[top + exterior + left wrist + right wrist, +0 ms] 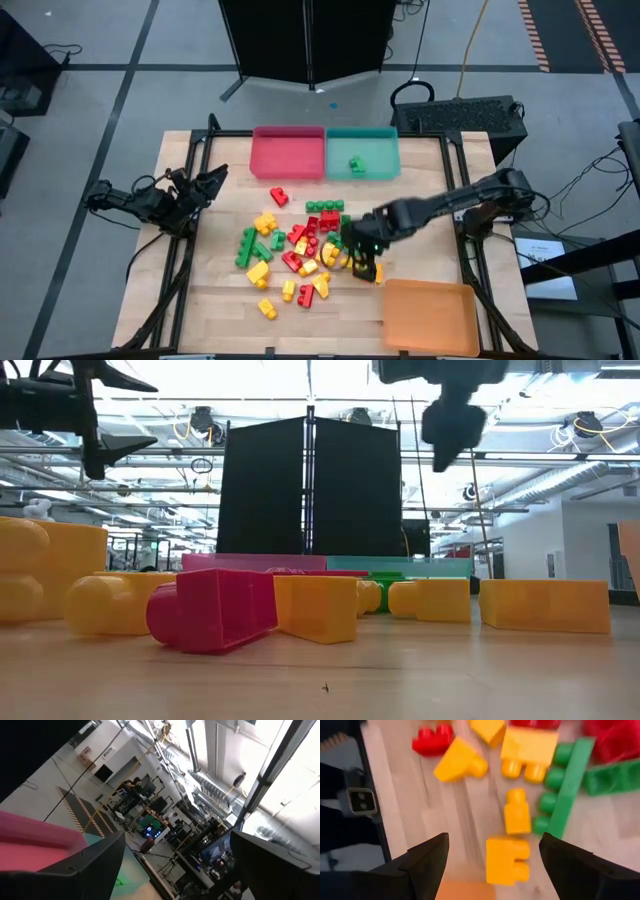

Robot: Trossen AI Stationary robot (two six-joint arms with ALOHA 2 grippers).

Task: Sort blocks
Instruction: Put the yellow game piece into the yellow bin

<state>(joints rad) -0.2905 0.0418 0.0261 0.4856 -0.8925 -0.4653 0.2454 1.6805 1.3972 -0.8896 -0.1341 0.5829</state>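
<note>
Grey floor surrounds the wooden bench (420, 215) in the high view. The blocks (295, 250) lie heaped at mid-bench, with one green block (356, 165) already in the teal tray (362, 138); the red tray (287, 152) beside it holds none, and the orange tray (430, 315) sits at the near right corner. The right gripper (364, 262) hangs over the heap's right edge, just above yellow blocks near the orange tray. The left gripper (212, 180) waits at the bench's left side, well apart from the heap.

From bench height, a red block (212, 608) and yellow ones fill the foreground, and a dark gripper hangs above them without touching any.

Through the left wrist camera, the left jaws stand wide and empty, aimed past the red tray into the room.

Through the right wrist camera, the right jaws are spread with nothing between them, and a yellow block (506, 860) lies just ahead of the gap. Sorting looks barely begun; this seems the approach to a yellow pick. Next, the jaws should descend squarely astride that block, clear of its green neighbour (563, 785), then close.
</note>
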